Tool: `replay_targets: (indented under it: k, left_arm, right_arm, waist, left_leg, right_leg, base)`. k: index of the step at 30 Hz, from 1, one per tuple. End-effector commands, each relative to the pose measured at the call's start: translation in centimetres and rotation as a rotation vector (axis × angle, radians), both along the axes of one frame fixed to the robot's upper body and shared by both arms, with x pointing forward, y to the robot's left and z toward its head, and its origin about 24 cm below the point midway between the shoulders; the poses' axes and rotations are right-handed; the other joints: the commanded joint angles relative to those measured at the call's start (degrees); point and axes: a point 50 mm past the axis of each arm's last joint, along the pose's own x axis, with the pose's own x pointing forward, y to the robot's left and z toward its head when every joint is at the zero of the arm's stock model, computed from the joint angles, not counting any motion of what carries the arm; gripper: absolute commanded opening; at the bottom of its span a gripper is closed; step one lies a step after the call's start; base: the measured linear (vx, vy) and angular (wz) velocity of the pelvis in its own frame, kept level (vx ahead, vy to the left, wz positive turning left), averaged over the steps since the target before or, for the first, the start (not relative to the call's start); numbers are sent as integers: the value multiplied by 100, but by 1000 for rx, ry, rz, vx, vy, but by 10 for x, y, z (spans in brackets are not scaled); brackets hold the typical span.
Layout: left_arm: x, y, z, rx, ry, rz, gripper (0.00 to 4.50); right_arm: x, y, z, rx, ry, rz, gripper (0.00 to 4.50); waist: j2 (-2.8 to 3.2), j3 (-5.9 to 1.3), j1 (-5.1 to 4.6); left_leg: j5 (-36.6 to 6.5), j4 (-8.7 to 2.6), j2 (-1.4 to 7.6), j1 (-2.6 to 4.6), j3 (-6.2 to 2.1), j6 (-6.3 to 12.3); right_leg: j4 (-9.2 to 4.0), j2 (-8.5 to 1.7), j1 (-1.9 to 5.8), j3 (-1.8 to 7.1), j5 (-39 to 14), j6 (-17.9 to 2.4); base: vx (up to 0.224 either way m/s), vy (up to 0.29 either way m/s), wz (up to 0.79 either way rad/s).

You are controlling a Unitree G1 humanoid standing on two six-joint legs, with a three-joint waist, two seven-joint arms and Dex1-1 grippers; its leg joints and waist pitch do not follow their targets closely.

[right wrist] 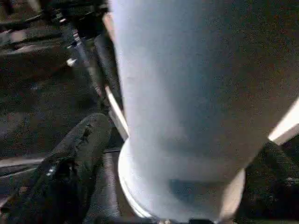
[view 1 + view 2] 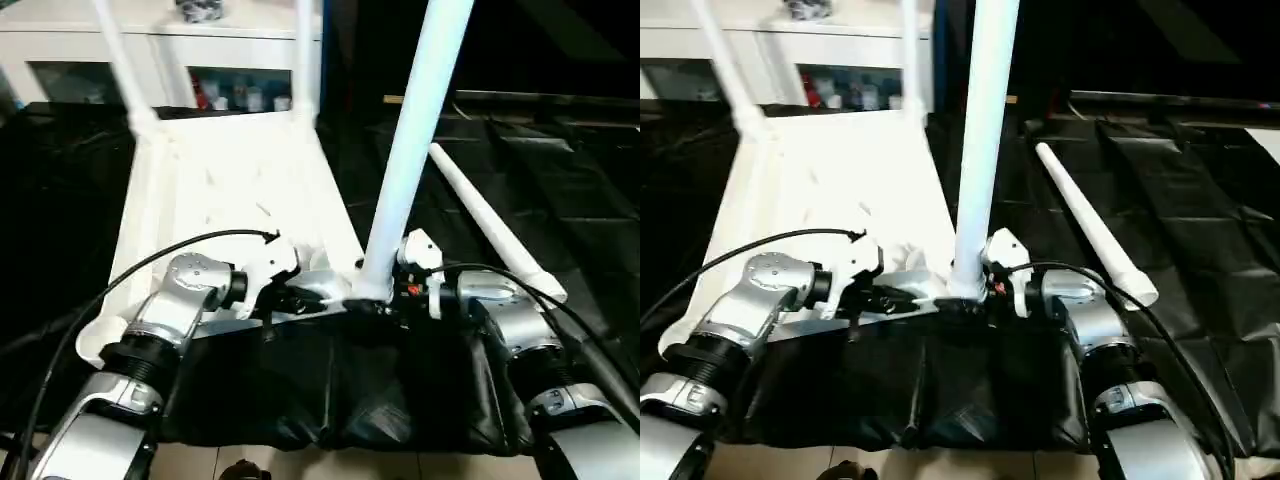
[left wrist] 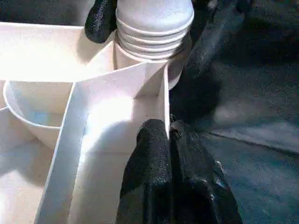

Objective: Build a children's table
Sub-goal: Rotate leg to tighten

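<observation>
- White plastic tabletop lies upside down on black sheeting, ribbed underside up, its long sides running near to far.
- Two legs stand in the far corner sockets; a third leg stands upright at the near right corner, its ringed foot at the socket and not fully sunk, as the left wrist view shows.
- One more leg lies loose on the sheeting to the right, its long axis slanting from far-left to near-right.
- Left gripper is pinched tight on the thin near edge wall of the tabletop, just left of that socket, steadying it.
- Right gripper sits at the base of the upright leg with its fingers spread around it; whether they grip or merely flank it, I cannot tell.
- Judging from this, the coming move turns on the upright axis: the leg goes straight down into the socket, and the right arm is the nearer one.
- Behind, a white cabinet stands at the far side.
</observation>
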Motion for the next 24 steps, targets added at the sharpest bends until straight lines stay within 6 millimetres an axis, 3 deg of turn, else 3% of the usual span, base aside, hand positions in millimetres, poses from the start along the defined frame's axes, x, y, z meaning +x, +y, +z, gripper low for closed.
replay_targets:
  k: [1, 9, 13, 15, 17, 21, 22, 23, 24]
  left_arm:
    - [-1, -14, 12, -43, -44, -106, 0]
    - [-1, -10, 11, -42, -32, -120, 0]
    - [0, -15, 10, -84, -14, -75, 0]
    - [2, -19, 10, -103, -8, -27, 0]
    - [6, -24, 10, -106, -19, 30, 0]
    - [15, -44, 8, -107, -33, 200, 0]
    - [16, -49, 8, -112, -29, 231, 0]
    - [18, -56, 9, -116, -31, 267, 0]
    - [19, -59, 9, -116, -32, 280, 0]
  right_arm:
    - [-7, 11, -1, -14, 28, 118, 356]
    - [-11, 17, -2, 14, 72, 170, 292]
    - [-15, 19, -6, 61, 105, 115, 278]
    - [-12, 22, -8, 85, 104, 36, 276]
    - [-7, 25, -11, 85, 89, -71, 275]
    - [9, 35, -18, 68, 56, -364, 274]
    - [12, 39, -18, 77, 67, -420, 274]
    - [16, 44, -19, 79, 74, -489, 274]
    - [17, 46, -20, 77, 76, -515, 274]
  waist:
    - [-26, -388, -10]
    - [-44, -387, 21]
    - [-51, -393, 42]
    - [-47, -390, 42]
    - [-66, -374, 21]
    - [-78, -330, -109]
    - [-77, -337, -126]
    - [-39, -330, -178]
    - [-48, -334, -207]
  left_leg:
    - [-1401, -373, 213, 105, -83, 289]
    - [-1342, -377, 220, 104, -87, 241]
    - [-1301, -372, 221, 112, -83, 244]
    - [-1273, -376, 223, 106, -83, 232]
    - [-1399, -386, 203, 98, -92, 157]
    - [-1648, -412, 172, 118, -131, -42]
    - [-1681, -405, 171, 129, -131, -49]
    - [-1745, -413, 164, 121, -139, -65]
    - [-1732, -412, 163, 102, -146, -81]
  right_leg:
    - [-416, -358, 265, 308, -1301, -1301]
    - [-402, -370, 263, 310, -1321, -1294]
    - [-400, -371, 263, 313, -1274, -1278]
    - [-391, -362, 262, 314, -1230, -1283]
    - [-427, -381, 267, 307, -1532, -1212]
    - [-546, -411, 243, 297, -2478, -915]
    - [-553, -408, 236, 294, -2546, -892]
    - [-575, -394, 235, 291, -2600, -863]
    - [-562, -389, 244, 287, -2570, -860]
  base:
    - [0, 0, 0]
    - [0, 0, 0]
    - [0, 0, 0]
    - [0, 0, 0]
    - [0, 0, 0]
    - [0, 0, 0]
    - [0, 0, 0]
    - [0, 0, 0]
    - [0, 0, 0]
